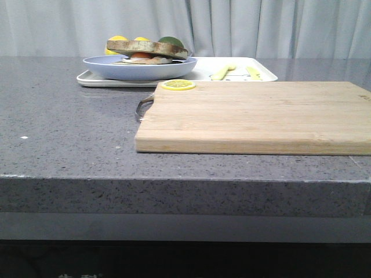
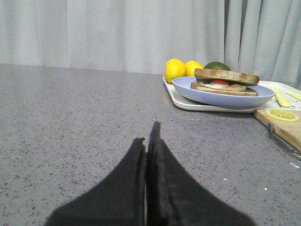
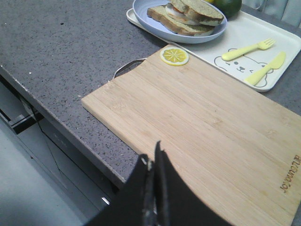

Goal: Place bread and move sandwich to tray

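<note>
Front view: sandwich [image 1: 148, 53], fingers seemingly unseen.

Pale curtains [image 1: 261, 26] behind grey speckled countertop [image 1: 64, 116]

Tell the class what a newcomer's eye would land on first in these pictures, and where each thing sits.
The wooden cutting board fills the near right of the grey counter, bare except for a lemon slice at its far left corner. Behind it, the sandwich with its fried egg sits on a light blue plate at the left end of the white tray, beside a yellow fork and knife.
</note>
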`<state>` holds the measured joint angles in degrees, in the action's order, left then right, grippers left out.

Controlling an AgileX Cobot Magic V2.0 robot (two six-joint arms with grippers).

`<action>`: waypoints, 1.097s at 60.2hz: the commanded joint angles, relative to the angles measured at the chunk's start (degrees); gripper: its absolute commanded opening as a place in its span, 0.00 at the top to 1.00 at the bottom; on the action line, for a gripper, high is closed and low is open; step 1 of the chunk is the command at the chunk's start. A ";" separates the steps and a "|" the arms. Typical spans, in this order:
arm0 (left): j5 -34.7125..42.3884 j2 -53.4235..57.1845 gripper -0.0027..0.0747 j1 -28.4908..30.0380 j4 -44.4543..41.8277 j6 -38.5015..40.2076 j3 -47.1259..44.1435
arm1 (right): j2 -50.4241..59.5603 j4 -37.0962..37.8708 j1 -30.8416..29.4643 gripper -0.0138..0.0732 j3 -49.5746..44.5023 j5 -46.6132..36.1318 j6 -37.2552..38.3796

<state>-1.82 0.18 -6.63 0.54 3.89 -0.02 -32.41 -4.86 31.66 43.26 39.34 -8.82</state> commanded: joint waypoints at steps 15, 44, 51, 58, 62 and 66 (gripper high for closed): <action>5.01 1.28 0.99 0.09 -0.12 0.64 -0.42 | -0.14 0.28 0.00 0.92 1.61 -3.80 -0.21; 5.01 1.28 0.99 0.09 -0.12 0.64 -0.42 | 15.80 0.44 -19.46 0.92 -16.98 -18.55 -0.21; 5.01 1.28 0.99 0.09 -0.12 0.64 -0.42 | 23.33 0.44 -24.86 0.92 -25.94 -26.85 -0.21; 5.01 1.28 0.99 0.09 -0.12 0.64 -0.42 | 29.40 0.39 -27.93 0.92 -33.68 -31.69 -0.21; 5.01 1.28 0.99 0.09 -0.12 0.64 -0.42 | 31.52 0.39 -28.85 0.92 -36.95 -34.17 -0.21; 5.01 1.28 0.99 0.09 -0.12 0.64 -0.42 | 33.31 0.39 -29.58 0.92 -39.94 -36.08 -0.21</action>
<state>-1.82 0.18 -6.63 0.54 3.89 -0.02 -0.28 -4.86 3.06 4.60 11.21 -8.82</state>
